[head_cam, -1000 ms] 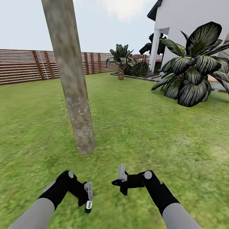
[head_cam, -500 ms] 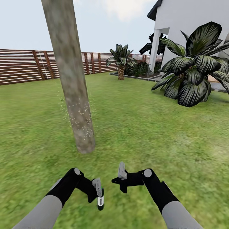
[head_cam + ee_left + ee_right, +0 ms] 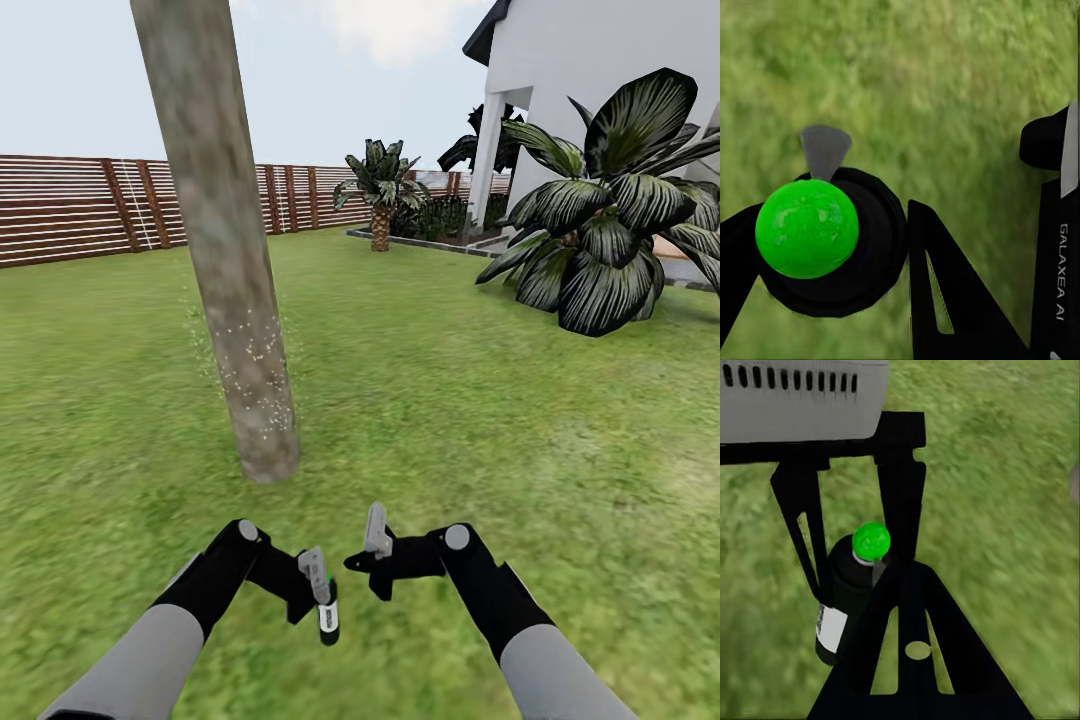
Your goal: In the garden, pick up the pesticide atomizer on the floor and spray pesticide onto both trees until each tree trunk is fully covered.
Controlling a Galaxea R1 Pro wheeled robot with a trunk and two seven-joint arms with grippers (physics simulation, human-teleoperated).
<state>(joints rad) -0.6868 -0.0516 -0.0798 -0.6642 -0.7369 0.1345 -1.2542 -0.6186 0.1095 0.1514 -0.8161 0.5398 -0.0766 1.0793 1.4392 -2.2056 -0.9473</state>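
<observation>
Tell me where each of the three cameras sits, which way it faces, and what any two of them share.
Head view: on the head, facing forward and down over lawn toward the tree trunk; both arms show, the left gripper holding the atomizer.
Left wrist view: on the left arm, looking down onto the atomizer's green cap; black fingers flank it.
Right wrist view: on the right arm, facing the left gripper and atomizer; its own finger shows.
Shared: all three show the atomizer over grass.
</observation>
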